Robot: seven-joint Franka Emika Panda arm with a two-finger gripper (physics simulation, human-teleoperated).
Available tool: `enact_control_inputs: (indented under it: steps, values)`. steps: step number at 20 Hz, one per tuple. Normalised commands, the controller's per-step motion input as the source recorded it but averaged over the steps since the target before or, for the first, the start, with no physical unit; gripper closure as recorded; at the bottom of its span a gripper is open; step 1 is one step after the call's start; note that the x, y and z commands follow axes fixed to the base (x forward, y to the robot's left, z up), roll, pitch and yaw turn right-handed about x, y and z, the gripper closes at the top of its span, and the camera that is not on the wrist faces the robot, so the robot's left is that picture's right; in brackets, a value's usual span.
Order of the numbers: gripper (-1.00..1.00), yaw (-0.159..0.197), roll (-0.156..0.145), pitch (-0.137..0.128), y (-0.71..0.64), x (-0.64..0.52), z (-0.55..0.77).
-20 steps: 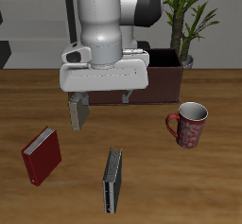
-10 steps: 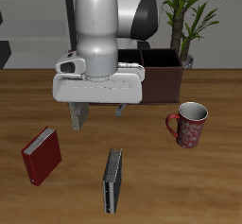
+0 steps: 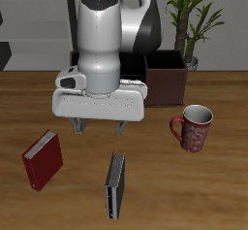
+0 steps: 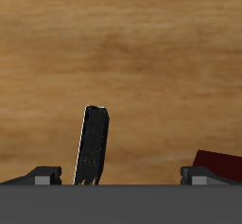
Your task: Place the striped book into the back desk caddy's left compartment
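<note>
One gap remains: the striped book (image 3: 116,185) stands on edge on the table (image 3: 194,190), nearer its front edge than the open, empty end effector (image 3: 99,127), long axis running front-to-back.

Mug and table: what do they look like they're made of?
Mug: probably glazed ceramic, with a dark red patterned outside, a pale rim and a slight sheen. Table: wood or wood-look veneer, showing brown grain streaks and a matte finish. As these are simulator renders, both are guesses.

Non-task items on and behind the wooden table (image 3: 213,190)

Red book (image 3: 43,160) stands on edge near the front edge; red patterned mug (image 3: 195,128) stands upright; potted plant (image 3: 190,16) stands far back.
</note>
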Motion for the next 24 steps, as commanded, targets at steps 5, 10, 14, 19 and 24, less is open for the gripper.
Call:
enact_control_inputs:
  steps: [5,10,14,19,24]
  values:
    - [-1.00,-0.018,-0.005,0.030,-0.09,0.14,-0.19]
    - [-1.00,-0.014,0.012,0.018,0.13,0.23,-0.26]
    - [-1.00,-0.026,0.008,0.012,0.14,0.10,-0.13]
    - [-1.00,0.001,0.024,0.019,0.22,0.10,-0.21]
    - [-1.00,-0.015,0.010,0.014,0.16,0.06,-0.19]
